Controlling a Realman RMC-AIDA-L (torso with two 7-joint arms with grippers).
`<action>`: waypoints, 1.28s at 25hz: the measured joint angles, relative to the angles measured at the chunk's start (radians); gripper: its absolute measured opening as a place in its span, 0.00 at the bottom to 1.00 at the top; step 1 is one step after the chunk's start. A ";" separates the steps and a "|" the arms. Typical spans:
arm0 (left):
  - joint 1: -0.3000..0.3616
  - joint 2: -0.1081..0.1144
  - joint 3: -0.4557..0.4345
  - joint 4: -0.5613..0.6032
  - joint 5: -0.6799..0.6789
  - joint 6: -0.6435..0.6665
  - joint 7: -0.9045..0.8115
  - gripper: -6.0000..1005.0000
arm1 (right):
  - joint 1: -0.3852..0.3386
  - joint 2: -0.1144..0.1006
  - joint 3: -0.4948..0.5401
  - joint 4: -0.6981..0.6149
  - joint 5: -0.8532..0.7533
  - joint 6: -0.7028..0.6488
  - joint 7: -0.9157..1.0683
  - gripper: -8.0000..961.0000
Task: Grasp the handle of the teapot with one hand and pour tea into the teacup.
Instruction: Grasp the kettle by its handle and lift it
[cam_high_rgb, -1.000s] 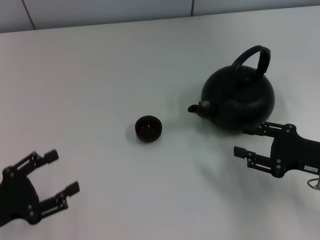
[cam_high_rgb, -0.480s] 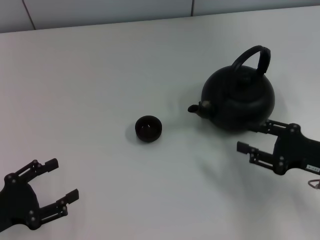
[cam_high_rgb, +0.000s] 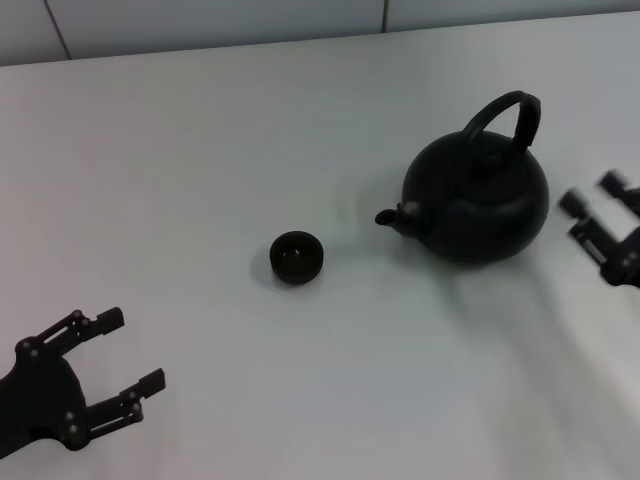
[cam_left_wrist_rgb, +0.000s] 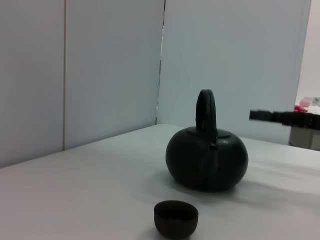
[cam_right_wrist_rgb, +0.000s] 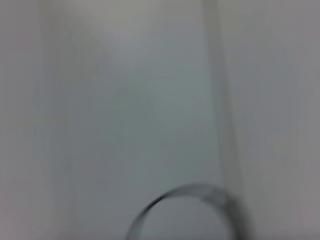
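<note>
The matte-black teapot (cam_high_rgb: 478, 200) stands upright on the white table, right of centre, spout pointing left. Its arched black handle (cam_high_rgb: 505, 115) loops over the lid. The small dark teacup (cam_high_rgb: 296, 257) sits to the left of the spout, apart from it. Both also show in the left wrist view, teapot (cam_left_wrist_rgb: 207, 159) behind teacup (cam_left_wrist_rgb: 175, 218). My right gripper (cam_high_rgb: 592, 200) is open and empty at the right edge, beside the teapot and a little apart from it. My left gripper (cam_high_rgb: 132, 352) is open and empty at the front left. The right wrist view shows a blurred arc of the handle (cam_right_wrist_rgb: 192, 197).
The white table (cam_high_rgb: 200, 150) ends at a pale wall along the back. In the left wrist view my right gripper's fingers (cam_left_wrist_rgb: 280, 117) show as a dark bar to the right of the teapot's handle.
My right gripper has moved from in front of the teapot up and to the right, to beside the teapot at the frame's edge. The left gripper shifted slightly. Teapot and teacup have not moved.
</note>
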 joint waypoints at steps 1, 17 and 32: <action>-0.001 -0.001 0.000 0.000 -0.001 0.000 0.000 0.85 | -0.020 0.002 0.069 0.058 0.000 0.007 -0.078 0.62; -0.009 -0.009 -0.001 -0.004 -0.013 0.000 -0.003 0.85 | -0.031 -0.003 0.234 0.233 -0.003 0.114 -0.359 0.62; -0.017 -0.015 -0.001 -0.011 -0.029 0.000 -0.002 0.85 | 0.160 -0.008 0.132 0.058 -0.013 0.239 -0.138 0.62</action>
